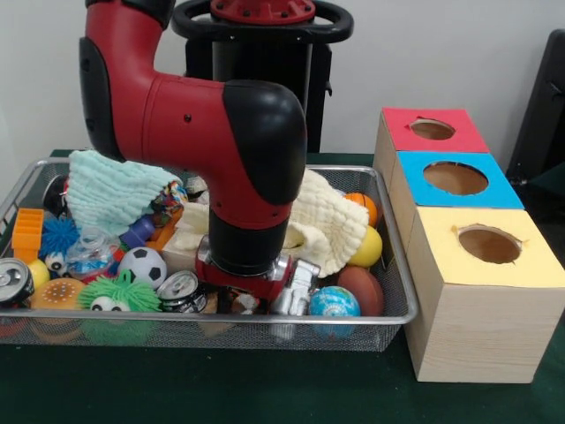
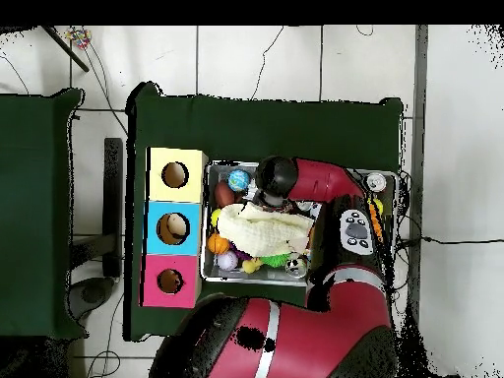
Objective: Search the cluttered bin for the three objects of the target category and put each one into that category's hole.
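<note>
A green surface (image 1: 265,393) carries a wire bin (image 1: 388,265) and, at its 3 o'clock in the front view, three wooden boxes in a row. The far box has a red top (image 1: 459,132) with a hole, the middle a blue top (image 1: 499,187), the near a yellow top (image 1: 530,256). From overhead, something pale sits inside the blue box's hole (image 2: 174,228).

The red and black arm (image 1: 221,132) comes down into the bin's middle, and its black wrist ends low among the clutter. The gripper (image 1: 291,290) shows only as a red block with silver sides at the bin's near edge; whether it is apart or together, I cannot tell.

A cream cloth (image 1: 331,225) lies at the arm's 3 o'clock, and a pale blue cloth (image 1: 110,190) at its 9 o'clock. Along the near rim, from 9 o'clock: a can (image 1: 13,283), a burger toy (image 1: 57,293), a green fuzzy toy (image 1: 119,293), a soccer ball (image 1: 143,265), a second can (image 1: 181,290), a globe ball (image 1: 334,302) and a brown football (image 1: 364,287). A yellow ball (image 1: 369,247) and an orange ball (image 1: 364,205) rest against the cream cloth's 3 o'clock side. A blue spiky ball (image 1: 57,234) and an orange block (image 1: 26,234) sit at the bin's 9 o'clock end.
</note>
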You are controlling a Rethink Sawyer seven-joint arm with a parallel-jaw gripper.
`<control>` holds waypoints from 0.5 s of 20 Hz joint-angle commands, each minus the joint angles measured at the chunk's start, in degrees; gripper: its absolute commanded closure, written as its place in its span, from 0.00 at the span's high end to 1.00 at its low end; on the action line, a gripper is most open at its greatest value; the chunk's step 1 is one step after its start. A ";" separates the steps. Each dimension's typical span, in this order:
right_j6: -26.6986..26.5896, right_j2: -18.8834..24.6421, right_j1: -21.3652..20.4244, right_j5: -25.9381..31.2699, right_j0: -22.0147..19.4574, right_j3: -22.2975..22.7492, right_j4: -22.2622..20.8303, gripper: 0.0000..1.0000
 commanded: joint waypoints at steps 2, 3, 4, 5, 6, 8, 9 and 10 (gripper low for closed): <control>1.74 3.12 5.51 15.47 -1.16 -3.57 1.89 0.00; 0.94 3.45 5.71 15.76 -1.44 -3.97 1.74 0.00; 1.13 3.43 5.80 15.51 -1.49 -4.13 1.64 0.00; 1.80 3.23 6.08 16.02 -1.39 -4.66 1.66 0.00; 1.57 3.60 6.20 15.17 -1.60 -4.77 1.55 0.00; 1.60 3.54 6.88 15.41 -1.45 -6.51 1.16 0.00; 1.65 3.58 7.11 15.70 -1.42 -7.01 1.15 0.00; 1.39 3.73 7.12 15.83 -1.44 -7.31 1.12 0.00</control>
